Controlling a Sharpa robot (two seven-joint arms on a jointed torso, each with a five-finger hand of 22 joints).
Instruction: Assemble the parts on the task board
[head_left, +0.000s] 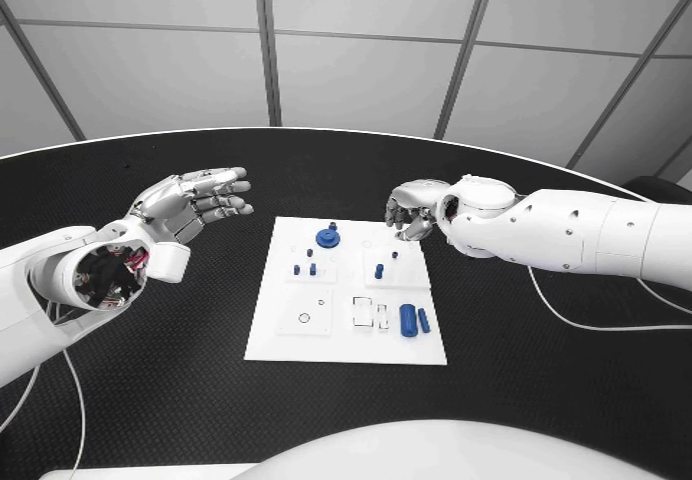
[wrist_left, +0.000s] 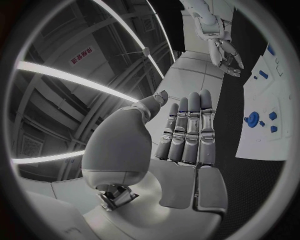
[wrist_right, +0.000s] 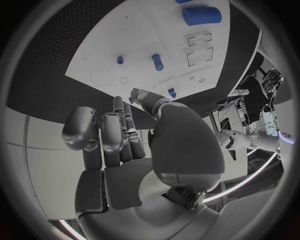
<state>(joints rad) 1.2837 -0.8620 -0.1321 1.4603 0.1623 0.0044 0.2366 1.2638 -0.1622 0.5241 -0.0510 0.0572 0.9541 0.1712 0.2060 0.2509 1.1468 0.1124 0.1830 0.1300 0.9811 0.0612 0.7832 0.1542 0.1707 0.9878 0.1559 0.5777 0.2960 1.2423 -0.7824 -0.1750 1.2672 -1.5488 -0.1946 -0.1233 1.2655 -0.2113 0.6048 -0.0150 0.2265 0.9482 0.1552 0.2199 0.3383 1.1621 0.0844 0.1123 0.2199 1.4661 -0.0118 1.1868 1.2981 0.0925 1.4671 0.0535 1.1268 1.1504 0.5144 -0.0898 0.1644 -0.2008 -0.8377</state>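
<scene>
hovering at the task board (head_left: 274, 345) far edge, right hand (head_left: 415, 210) seemingly empty.

- The board (head_left: 346, 340) lies mid-table (head_left: 548, 400), between the two hands.
- The left hand (head_left: 195, 203) is off the board's left far corner; the right hand (head_left: 414, 211) is at its right far corner.
- A gear (head_left: 329, 238) sits near the far edge.
- A cylinder (head_left: 408, 318) lies at the right near side.
- Small pegs (head_left: 378, 270) stand mid-board.
</scene>
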